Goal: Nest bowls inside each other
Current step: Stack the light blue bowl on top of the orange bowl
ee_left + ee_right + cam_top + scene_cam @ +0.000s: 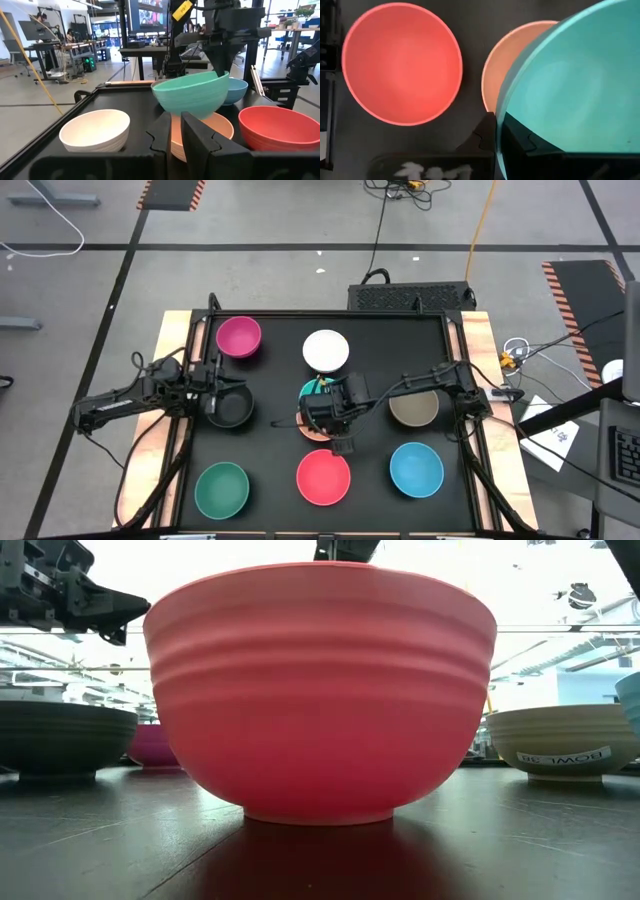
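Nine bowls show on the black mat. My right gripper (335, 417) is shut on the teal bowl (192, 95), which hangs above the orange bowl (220, 131) at the table's middle. The magenta (239, 337) and white (326, 350) bowls stand at the far side. The taupe-brown bowl (413, 409) is at the right. Green (222, 489), red (323, 477) and blue (416, 469) stand along the near side. My left gripper (176, 137) hovers by the black bowl (232, 408) on the left, its fingers together with only a slit between them, touching nothing. My right gripper pinches the teal bowl's rim (499, 120), one finger (482, 135) outside the wall and the other inside the bowl. The fingers come from above, pointing down. The bowl is lifted clear and tilted, directly over the orange bowl (495, 80).
The red bowl (320, 690) stands just nearward of the orange one, close to the right gripper. The white bowl (95, 130) is just beyond the teal one. Wooden table edges (170, 380) and a black frame border the mat; cables lie on the floor to the right.
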Controlling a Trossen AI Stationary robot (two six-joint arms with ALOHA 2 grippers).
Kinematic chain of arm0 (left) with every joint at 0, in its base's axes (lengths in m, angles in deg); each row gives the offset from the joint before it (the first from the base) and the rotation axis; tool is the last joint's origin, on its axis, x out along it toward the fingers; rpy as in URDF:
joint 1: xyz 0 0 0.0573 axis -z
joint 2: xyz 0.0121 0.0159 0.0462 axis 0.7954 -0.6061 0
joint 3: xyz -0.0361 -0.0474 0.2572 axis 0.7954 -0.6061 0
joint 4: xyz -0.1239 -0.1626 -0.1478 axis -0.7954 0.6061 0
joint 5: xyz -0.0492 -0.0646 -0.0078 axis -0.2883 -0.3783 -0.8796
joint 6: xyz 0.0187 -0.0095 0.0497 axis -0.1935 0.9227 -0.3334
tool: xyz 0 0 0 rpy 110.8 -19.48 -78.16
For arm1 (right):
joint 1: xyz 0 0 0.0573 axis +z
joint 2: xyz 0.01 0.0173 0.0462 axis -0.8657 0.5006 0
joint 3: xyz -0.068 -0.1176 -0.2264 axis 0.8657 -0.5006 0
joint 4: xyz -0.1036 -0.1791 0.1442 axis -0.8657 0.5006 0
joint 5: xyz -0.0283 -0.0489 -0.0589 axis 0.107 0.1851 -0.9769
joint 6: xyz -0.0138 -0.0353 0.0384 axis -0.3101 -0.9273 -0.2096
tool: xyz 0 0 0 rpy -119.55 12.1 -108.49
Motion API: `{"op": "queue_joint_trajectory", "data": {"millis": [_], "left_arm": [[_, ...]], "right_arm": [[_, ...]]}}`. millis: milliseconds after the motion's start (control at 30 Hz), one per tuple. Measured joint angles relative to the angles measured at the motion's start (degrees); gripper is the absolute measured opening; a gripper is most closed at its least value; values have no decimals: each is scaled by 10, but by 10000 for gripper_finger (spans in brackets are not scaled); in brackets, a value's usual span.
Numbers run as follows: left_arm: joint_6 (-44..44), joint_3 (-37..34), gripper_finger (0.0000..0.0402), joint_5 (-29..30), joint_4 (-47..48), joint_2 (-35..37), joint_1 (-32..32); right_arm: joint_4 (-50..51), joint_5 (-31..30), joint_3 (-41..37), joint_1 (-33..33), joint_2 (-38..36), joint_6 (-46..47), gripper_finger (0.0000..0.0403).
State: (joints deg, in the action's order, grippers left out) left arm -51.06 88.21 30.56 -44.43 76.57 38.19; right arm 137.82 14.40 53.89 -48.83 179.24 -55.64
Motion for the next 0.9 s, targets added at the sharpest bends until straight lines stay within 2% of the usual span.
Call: {"op": "queue_joint_trajectory", "data": {"millis": [567, 900], "left_arm": [[-1, 0, 47, 0, 12, 0, 0], [-2, 0, 47, -1, 14, 0, 0]], "right_arm": [[-19, 49, -3, -10, 36, -11, 0], [-20, 2, -2, -13, 60, -21, 0]]}}
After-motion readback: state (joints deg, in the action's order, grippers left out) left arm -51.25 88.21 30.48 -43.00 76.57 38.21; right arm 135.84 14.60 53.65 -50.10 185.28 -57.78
